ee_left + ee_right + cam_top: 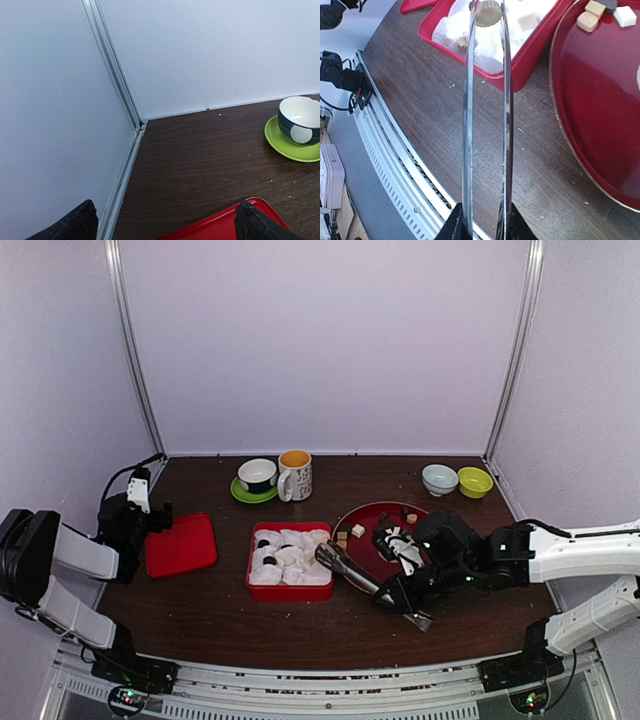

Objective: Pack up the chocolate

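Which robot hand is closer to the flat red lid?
Left. The left gripper is at a corner of the red lid; the right gripper, holding tongs, is beyond the red box.

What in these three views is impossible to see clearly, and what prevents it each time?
Top view: how many chocolate pieces lie in the red box; paper cups cover them, and they are too small.
Left wrist view: the bowl and saucer are cut off by the right edge.
Right wrist view: the fingers holding the tongs are cut off by the bottom edge.
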Robot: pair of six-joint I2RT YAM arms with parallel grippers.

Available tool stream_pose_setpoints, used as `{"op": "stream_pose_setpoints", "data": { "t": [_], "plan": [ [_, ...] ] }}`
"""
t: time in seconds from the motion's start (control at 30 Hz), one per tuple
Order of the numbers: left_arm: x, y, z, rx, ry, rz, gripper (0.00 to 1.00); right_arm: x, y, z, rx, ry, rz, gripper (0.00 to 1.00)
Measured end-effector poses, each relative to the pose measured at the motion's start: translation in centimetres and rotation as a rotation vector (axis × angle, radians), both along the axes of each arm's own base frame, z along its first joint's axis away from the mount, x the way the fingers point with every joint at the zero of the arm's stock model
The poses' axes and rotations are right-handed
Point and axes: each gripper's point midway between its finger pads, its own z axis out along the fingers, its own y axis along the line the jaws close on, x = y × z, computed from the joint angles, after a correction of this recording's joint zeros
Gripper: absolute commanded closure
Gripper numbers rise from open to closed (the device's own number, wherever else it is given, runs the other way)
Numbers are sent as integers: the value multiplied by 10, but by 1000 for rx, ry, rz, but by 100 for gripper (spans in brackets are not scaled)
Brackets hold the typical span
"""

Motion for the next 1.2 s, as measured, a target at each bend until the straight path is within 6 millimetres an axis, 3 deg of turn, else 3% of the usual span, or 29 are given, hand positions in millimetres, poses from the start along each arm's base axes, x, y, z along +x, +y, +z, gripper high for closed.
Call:
{"op": "stream_pose_setpoints", "data": {
  "t": [0.3, 0.7, 0.97, 1.2],
  "plan": [
    [0, 0, 0, 0, 0, 0, 2, -9, 5, -18, -92, 6, 49, 73],
    [0, 0, 0, 0, 0, 0, 2, -9, -1, -22, -132, -13, 52, 69],
    [0, 0, 0, 0, 0, 0, 2, 0, -5, -14, -145, -65, 13, 69],
    [0, 0, 0, 0, 0, 0, 2, 26, -33, 17, -154, -211, -156, 68]
  ]
}}
